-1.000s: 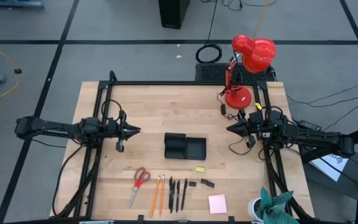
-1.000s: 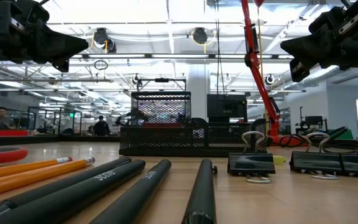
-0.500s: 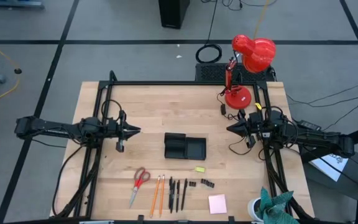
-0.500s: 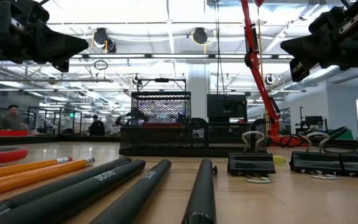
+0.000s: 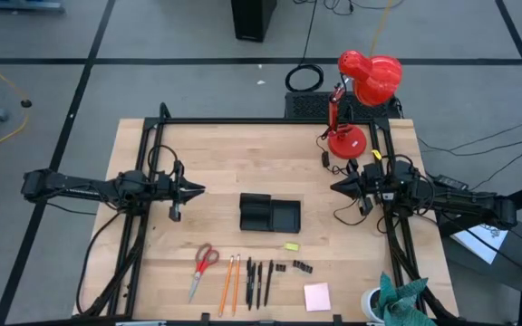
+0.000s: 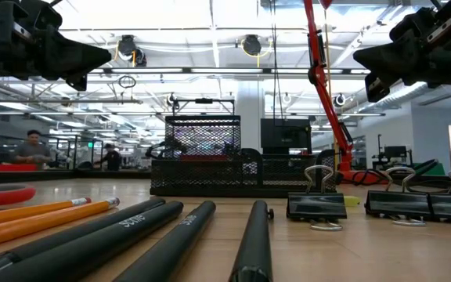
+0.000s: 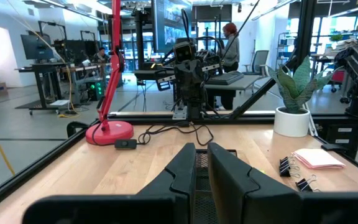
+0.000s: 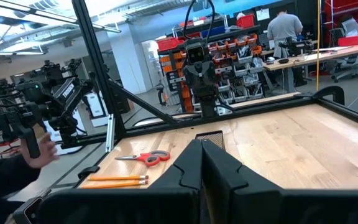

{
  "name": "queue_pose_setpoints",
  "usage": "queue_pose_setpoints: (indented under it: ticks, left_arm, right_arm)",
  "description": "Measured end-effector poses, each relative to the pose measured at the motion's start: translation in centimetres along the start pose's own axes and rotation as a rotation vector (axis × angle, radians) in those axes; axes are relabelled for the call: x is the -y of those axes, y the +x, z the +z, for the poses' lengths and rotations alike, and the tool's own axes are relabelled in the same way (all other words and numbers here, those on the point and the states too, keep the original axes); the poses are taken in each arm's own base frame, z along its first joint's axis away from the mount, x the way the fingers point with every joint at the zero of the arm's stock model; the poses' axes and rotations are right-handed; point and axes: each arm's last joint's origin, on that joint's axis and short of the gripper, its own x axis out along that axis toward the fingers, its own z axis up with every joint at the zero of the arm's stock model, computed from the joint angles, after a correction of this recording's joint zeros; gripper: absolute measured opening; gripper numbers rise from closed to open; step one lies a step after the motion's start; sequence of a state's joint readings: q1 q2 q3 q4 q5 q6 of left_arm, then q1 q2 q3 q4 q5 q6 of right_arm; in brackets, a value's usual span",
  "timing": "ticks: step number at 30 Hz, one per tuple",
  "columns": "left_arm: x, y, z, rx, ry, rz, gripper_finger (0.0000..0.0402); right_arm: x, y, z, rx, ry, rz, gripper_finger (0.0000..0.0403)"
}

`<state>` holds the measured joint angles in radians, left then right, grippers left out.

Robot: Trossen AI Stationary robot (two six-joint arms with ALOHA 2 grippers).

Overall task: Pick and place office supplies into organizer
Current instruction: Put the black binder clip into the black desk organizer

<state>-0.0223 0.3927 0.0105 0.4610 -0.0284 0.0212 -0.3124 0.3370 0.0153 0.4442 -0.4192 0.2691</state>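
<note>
- The organizer (image 5: 269, 215) is sitting at the middle of the table (image 5: 243, 154), its long axis running left to right, with nothing in its compartments that I can make out.
- The supplies are lying in a row along the near edge, well apart from the organizer.
- The red-handled scissors (image 5: 203, 268) are lying farthest left, handles toward the far side and blades pointing near and slightly left.
- The two orange pencils (image 5: 228, 282) are lying side by side just right of the scissors, running near to far.
- The four black pens (image 5: 258, 281) are lying next, also running near to far, almost parallel.
- The small black clips (image 5: 294, 267) are sitting just right of the pens, the tiny yellow block (image 5: 291, 245) just beyond them, and the pink sticky-note pad (image 5: 316, 296) nearest the table's front edge.
- The left gripper (image 5: 199, 189) is hovering left of the organizer, pointing right, its fingers nearly together with a thin gap and holding nothing.
- The right gripper (image 5: 335, 186) is hovering right of the organizer, pointing left, fingers pressed together and empty.
- A red desk lamp (image 5: 356, 100) is standing at the far right corner.
</note>
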Motion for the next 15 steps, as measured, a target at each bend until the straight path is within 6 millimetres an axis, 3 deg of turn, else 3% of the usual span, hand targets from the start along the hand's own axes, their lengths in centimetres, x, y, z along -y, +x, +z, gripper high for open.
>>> queue_pose_setpoints:
  ticks: [15]
  left_arm:
    - [0.00, 0.00, 0.01, 0.000, -0.003, 0.000, 0.0049]
  right_arm:
    - [0.01, 0.00, -0.03, -0.003, 0.001, 0.000, 0.0000]
